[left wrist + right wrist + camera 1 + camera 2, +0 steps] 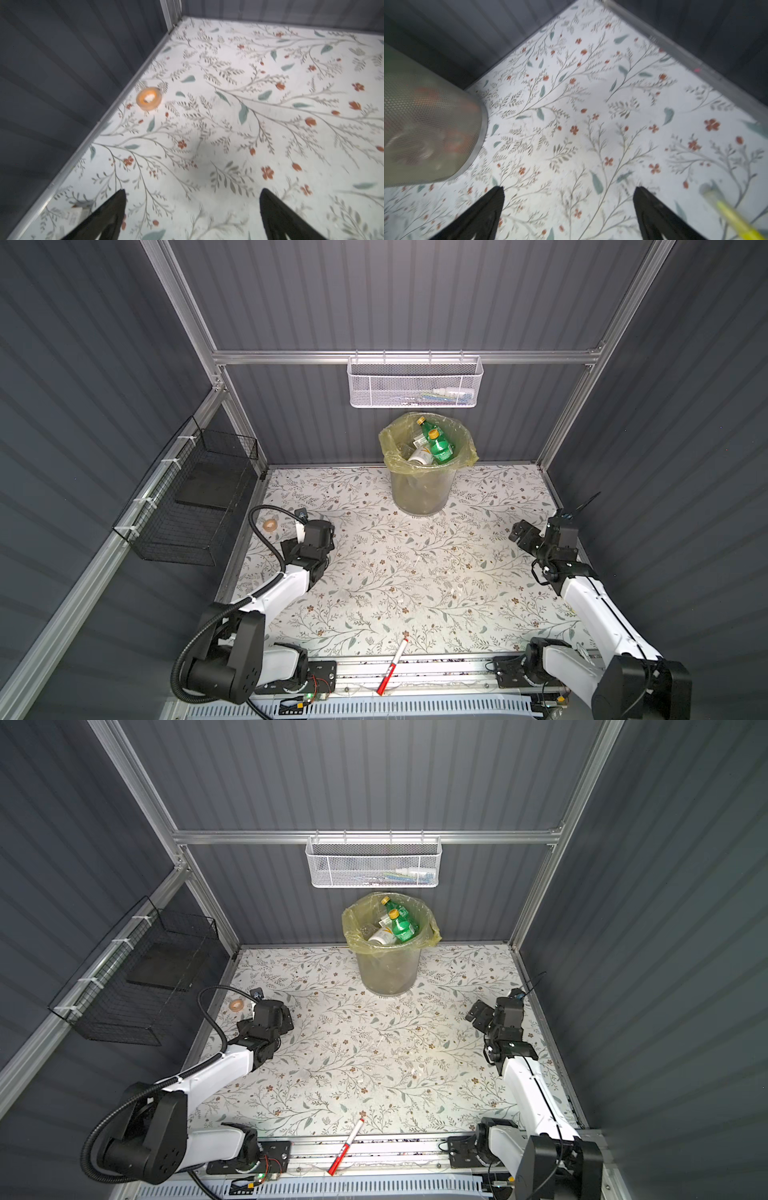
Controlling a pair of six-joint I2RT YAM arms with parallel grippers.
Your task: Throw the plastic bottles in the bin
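Left tool [192, 190]: jaws spread wide, nothing between them, above the tabletop [415, 572].
Right tool [569, 188]: jaws wide apart, empty.
Plastic bottles [434, 445]: inside the bin [419, 493], upper centre of both top views.
Tape roll [270, 525]: left side, mid-height.

The left fingers [112, 214] and right fingers [488, 212] both stand spread wide.

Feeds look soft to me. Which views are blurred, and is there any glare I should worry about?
Both top views: sharp, the bottles in the bin read clearly; faint sheen on the table centre, wide-angle bend at the edges. Left wrist view: mildly soft, tape roll blown out in its middle. Right wrist view: blurriest, bin smeared, no harsh glare.
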